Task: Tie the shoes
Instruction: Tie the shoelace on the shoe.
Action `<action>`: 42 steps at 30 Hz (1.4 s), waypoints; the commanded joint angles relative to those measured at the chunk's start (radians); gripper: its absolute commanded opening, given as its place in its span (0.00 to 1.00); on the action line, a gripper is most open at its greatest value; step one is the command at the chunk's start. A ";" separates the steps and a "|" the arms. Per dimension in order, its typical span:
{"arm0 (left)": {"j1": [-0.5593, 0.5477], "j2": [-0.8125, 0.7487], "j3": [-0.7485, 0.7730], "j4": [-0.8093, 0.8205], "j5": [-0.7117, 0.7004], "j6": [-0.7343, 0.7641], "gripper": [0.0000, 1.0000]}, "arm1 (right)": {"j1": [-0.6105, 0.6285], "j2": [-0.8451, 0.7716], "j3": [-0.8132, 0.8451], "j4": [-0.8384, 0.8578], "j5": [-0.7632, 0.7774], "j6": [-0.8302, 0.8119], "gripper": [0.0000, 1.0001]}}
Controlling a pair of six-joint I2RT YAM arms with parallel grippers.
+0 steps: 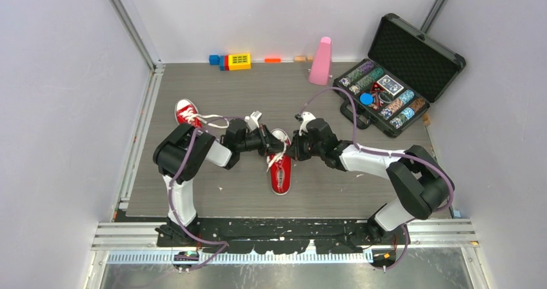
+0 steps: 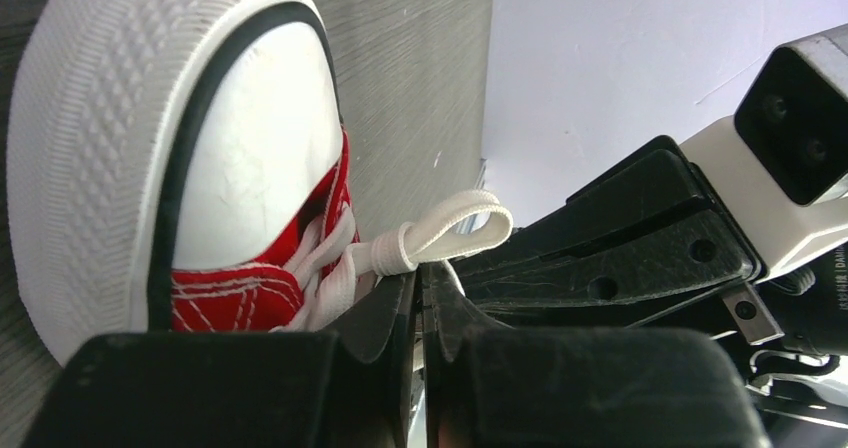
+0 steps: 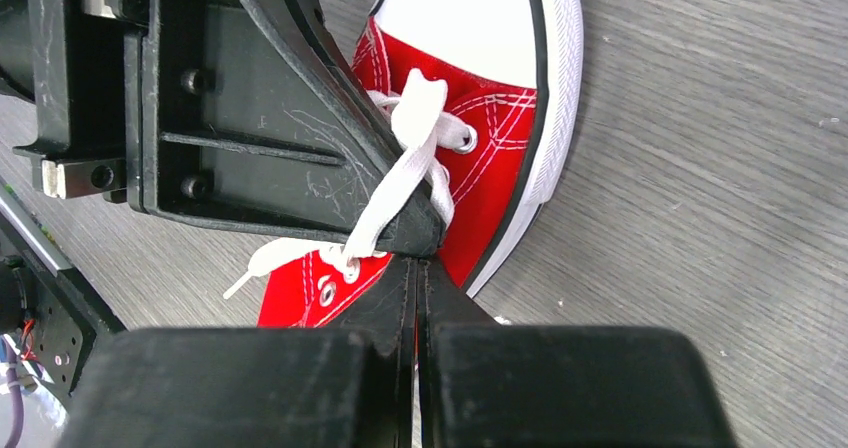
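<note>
Two red shoes with white laces lie on the grey mat. One shoe [image 1: 187,113] rests at the far left. The other shoe [image 1: 280,171] [image 2: 240,158] [image 3: 480,128] lies in the middle, and both grippers meet over its laces. My left gripper [image 1: 273,142] [image 2: 421,280] is shut with a folded loop of white lace [image 2: 450,226] coming out of its tips. My right gripper [image 1: 291,149] [image 3: 416,266] is shut right against the left gripper's black finger [image 3: 280,138]. A lace strand [image 3: 395,183] runs across that finger; I see no lace between the right jaws.
An open black case [image 1: 413,63] of poker chips sits at the back right, with a pink cone-shaped object [image 1: 320,61] beside it. Coloured blocks [image 1: 235,61] line the back wall. A metal rail [image 1: 139,134] borders the mat on the left.
</note>
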 commanded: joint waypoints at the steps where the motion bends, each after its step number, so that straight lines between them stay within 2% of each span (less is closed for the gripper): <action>1: -0.013 -0.102 0.000 -0.165 0.045 0.125 0.08 | 0.002 -0.048 -0.004 0.104 0.049 0.004 0.00; 13: -0.013 -0.236 0.056 -0.525 0.011 0.340 0.16 | 0.002 -0.054 -0.025 0.101 0.036 0.011 0.00; 22: -0.013 -0.323 0.088 -0.725 -0.039 0.457 0.20 | 0.002 -0.056 -0.031 0.111 0.001 0.013 0.00; 31: -0.013 -0.417 0.126 -0.915 -0.089 0.559 0.21 | 0.002 -0.070 -0.041 0.107 -0.033 0.030 0.00; 36: -0.014 -0.498 0.139 -1.057 -0.167 0.633 0.21 | 0.002 -0.077 -0.045 0.081 -0.039 0.044 0.00; 42: -0.054 -0.565 0.195 -1.134 -0.298 0.758 0.45 | 0.002 -0.067 -0.044 0.073 -0.057 0.055 0.00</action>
